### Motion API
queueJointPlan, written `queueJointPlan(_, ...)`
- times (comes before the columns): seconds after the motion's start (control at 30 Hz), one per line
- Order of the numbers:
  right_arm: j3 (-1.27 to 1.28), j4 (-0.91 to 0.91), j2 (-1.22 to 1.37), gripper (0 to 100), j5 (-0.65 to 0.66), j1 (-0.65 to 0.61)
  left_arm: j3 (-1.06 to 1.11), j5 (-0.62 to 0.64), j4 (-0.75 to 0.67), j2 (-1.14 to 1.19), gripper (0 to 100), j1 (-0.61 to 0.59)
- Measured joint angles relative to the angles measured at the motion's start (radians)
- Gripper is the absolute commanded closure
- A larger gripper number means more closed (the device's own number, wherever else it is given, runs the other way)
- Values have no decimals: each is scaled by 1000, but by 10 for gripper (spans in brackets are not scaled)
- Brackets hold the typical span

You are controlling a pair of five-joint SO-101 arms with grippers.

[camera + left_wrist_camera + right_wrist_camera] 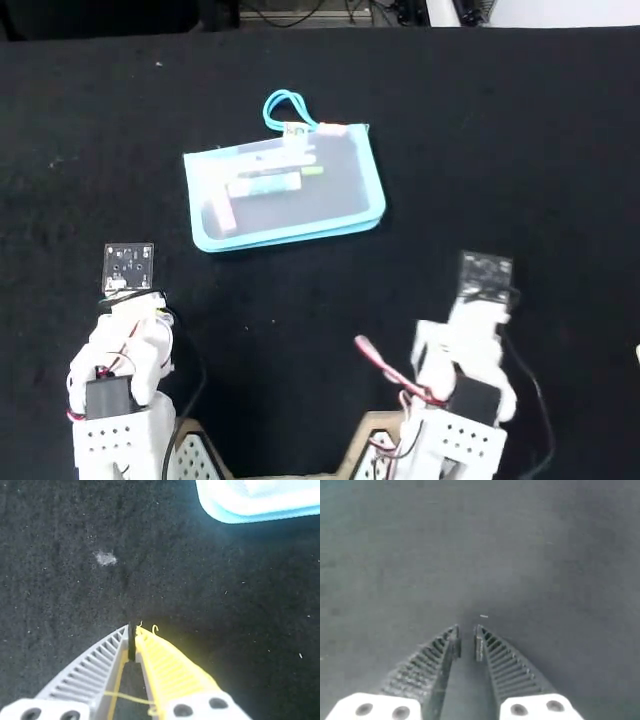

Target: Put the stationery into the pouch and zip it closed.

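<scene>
Left claw (132, 641) is pinched fully shut on nothing, grey and yellow tips touching. It sits low over the black cloth (75, 580), pulled well back from the pouch (250, 502), whose light-blue corner is ahead of it and off to one side. There's a fleck of lint (105, 558) on the cloth between claw and pouch. Right claw (467, 641) is closed down to a thin slit, also empty, also parked well short of the pouch with only cloth under it.

From overhead, the pouch (350, 180) lies flat beyond both arms, about midway between them. The stationery (265, 183) looks to be inside already, showing through the clear front. The blue loop (285, 105) sticks out of the pouch's far edge.

So my read is that loading is done and we're at the zip step, or past it. I honestly can't tell whether the zipper is run all the way. If it isn't, one claw needs to pin the pouch down while the other finds the small pull tab and drags it along the edge.
</scene>
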Motion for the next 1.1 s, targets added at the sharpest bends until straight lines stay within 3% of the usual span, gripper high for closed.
queueJointPlan(0.17, 0, 0, 0, 945, 0, -184, 0, 0, 0, 0, 970, 0)
queueJointPlan(1.1, 0, 2, 0, 945, 0, -190, 2, 0, 0, 0, 970, 0)
